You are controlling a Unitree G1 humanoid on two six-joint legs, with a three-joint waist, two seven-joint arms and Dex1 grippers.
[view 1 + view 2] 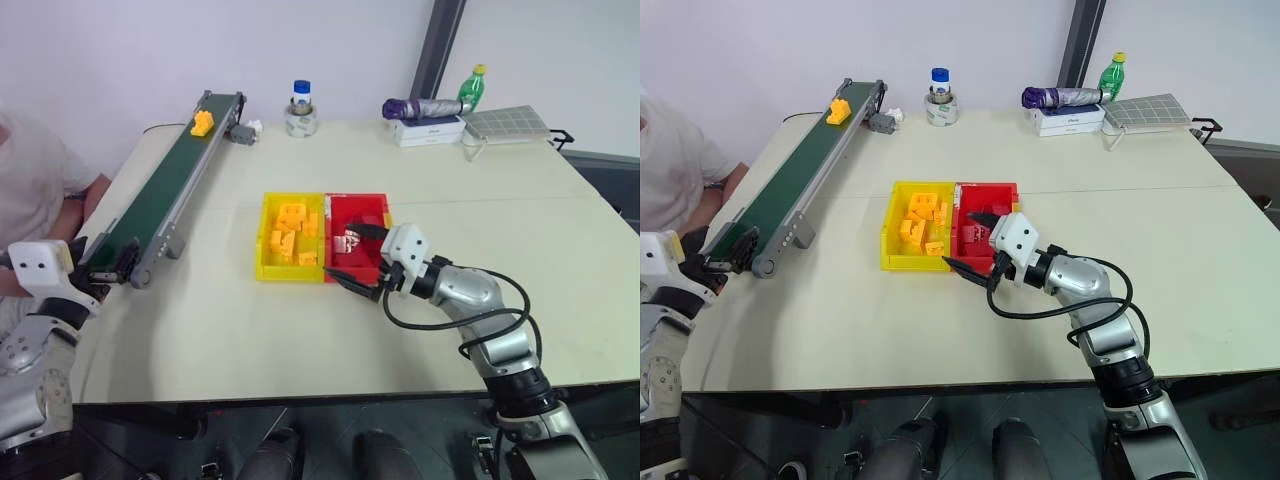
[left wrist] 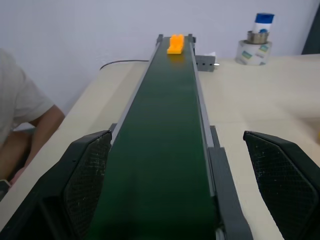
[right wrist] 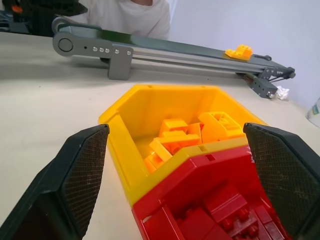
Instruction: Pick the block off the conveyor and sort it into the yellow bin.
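Observation:
The yellow-orange block lies on the dark green belt at the far end of the conveyor, which runs along the table's left side. My left gripper is open at the conveyor's near end, its fingers either side of the belt, with the block far ahead. The yellow bin sits mid-table with several yellow pieces in it. Open and empty, my right gripper hovers at the near edge where the yellow bin joins the red one.
A red bin with red pieces adjoins the yellow one on its right. A person sits beside the conveyor at the left. At the table's back stand a tape roll with a bottle, a folded umbrella on a box and a green bottle.

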